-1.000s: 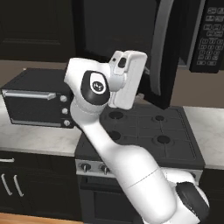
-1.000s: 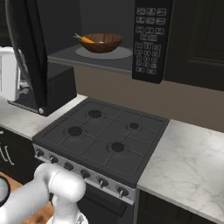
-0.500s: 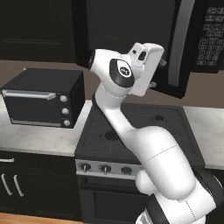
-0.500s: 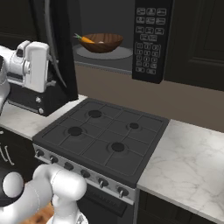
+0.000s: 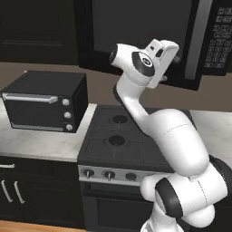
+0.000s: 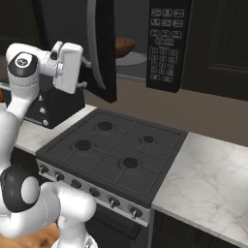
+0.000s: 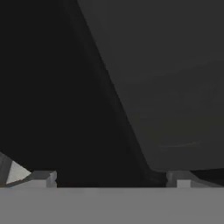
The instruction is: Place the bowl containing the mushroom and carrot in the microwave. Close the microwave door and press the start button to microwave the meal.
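— Bowl [image 6: 125, 46] in yet?
— Yes, upper middle, inside the microwave [image 6: 167, 43]. Door [image 6: 101, 48] half shut; the tool [image 6: 83, 72], spread and empty, is against it. Start button unpressed.

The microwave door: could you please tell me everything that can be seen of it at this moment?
The microwave door is a tall black panel with a dark window and a long silver handle running down it. It hangs partly open, swung out from the microwave, so that the right base view still shows part of the wooden bowl on the grey turntable inside. The gripper sits right up against the door's outer face with its jaws wide and nothing between them; actual contact cannot be told.
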Controlling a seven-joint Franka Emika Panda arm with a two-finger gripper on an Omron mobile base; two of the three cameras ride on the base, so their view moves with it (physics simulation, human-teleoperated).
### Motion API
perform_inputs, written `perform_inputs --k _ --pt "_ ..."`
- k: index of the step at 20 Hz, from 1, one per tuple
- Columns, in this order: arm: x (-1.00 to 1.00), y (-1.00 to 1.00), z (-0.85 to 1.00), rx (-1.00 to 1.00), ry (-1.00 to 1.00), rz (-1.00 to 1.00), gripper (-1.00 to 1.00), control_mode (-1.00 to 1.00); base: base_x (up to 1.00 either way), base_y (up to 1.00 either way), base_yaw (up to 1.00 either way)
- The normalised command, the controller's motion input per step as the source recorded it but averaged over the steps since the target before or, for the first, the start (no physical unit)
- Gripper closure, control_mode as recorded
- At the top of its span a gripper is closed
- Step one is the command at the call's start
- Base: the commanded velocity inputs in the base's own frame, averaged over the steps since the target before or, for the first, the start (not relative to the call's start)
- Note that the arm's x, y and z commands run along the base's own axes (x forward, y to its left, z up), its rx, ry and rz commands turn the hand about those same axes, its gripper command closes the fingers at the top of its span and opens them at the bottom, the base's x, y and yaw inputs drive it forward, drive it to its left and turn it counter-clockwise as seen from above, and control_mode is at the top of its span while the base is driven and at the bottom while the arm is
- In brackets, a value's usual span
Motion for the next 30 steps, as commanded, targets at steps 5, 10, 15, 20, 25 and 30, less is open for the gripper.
perform_inputs --k 5,10,15,20,25,30 --pt "0.81 -0.38 -0.09 0.1 -0.14 0.03 -1.0 -1.0 0.0 0.0 0.0" --pt "0.85 -0.36 -0.16 0.12 -0.18 0.07 -1.0 -1.0 0.0 0.0 0.0" --pt "0.85 -0.25 -0.17 0.12 -0.22 0.13 -1.0 -1.0 0.0 0.0 0.0" --pt "0.82 -0.4 -0.21 0.14 -0.26 0.2 -1.0 -1.0 0.0 0.0 0.0" --pt "0.85 -0.57 -0.09 0.16 -0.22 0.26 -1.0 -1.0 0.0 0.0 0.0" --pt "-0.09 -0.59 -0.67 0.14 -0.71 0.3 -1.0 -1.0 0.0 0.0 0.0"
